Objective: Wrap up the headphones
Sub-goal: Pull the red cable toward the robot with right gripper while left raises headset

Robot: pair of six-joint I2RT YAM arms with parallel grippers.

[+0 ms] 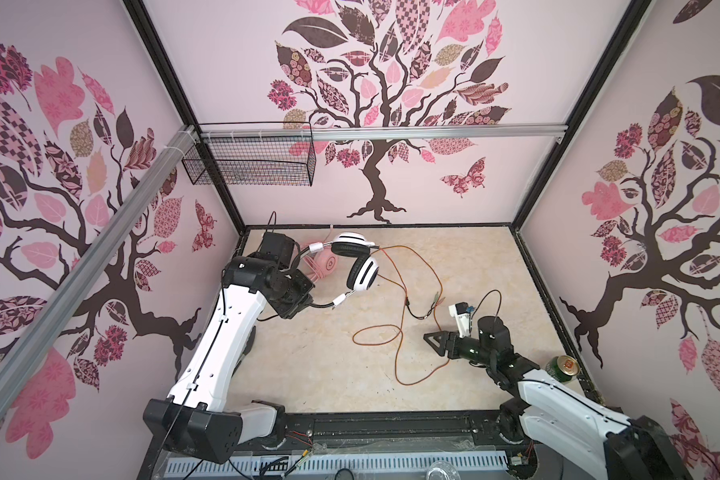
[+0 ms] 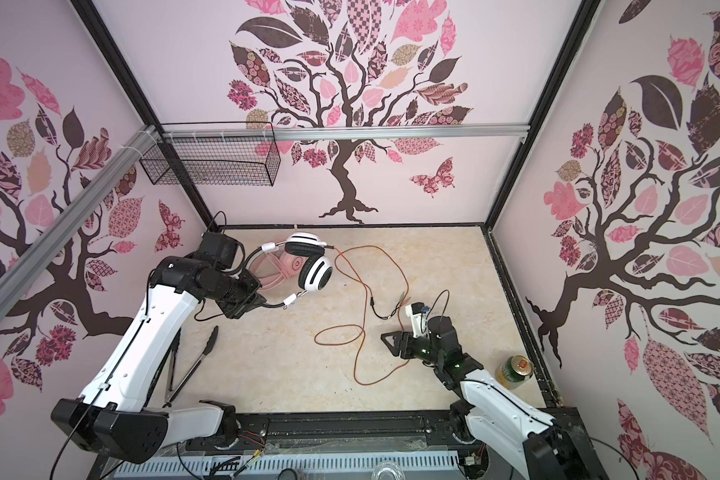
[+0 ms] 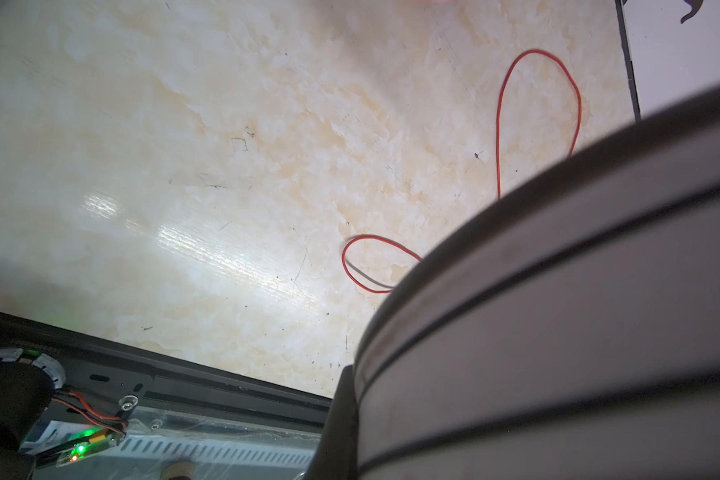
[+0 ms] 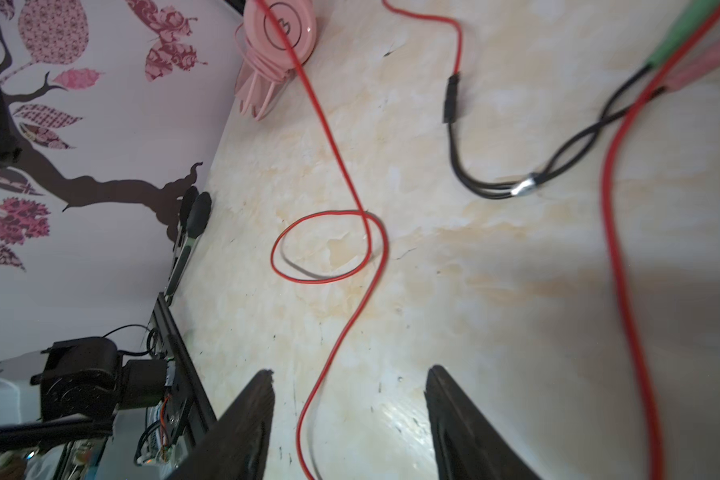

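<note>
**White over-ear headphones with black ear pads** (image 1: 362,271): at the back left of the beige marble-pattern tabletop (image 1: 308,374). The left gripper (image 2: 263,304) is clamped on the thin black headband. Its jaws are mostly hidden under the wrist body. The left wrist view shows the headband, close up and blurred. It cannot be told whether the cups touch the table.

**All-pink headphones** (image 1: 327,262): on the table just behind the white set and largely covered by it. The right wrist view shows one round cup, cut off at the frame edge.

**Orange-red cable** (image 4: 609,208): runs from the white set in loose loops across mid-table. It ends in a black splitter lead (image 4: 491,189), whose green and pink plugs are blurred.

**Right gripper** (image 4: 350,374): low over the table with its jaws apart, holding nothing. One cable strand passes between the fingers; contact cannot be told.

**Black tongs** (image 2: 192,365): along the left edge beside the left arm, seen in a top view.

**Green drink can** (image 1: 560,368): front right corner, just beside the right arm.

**Black wire basket** (image 1: 250,160): on the back-wall rail.

**Open room**: bare tabletop at the back right and along the front between the arm bases.
</note>
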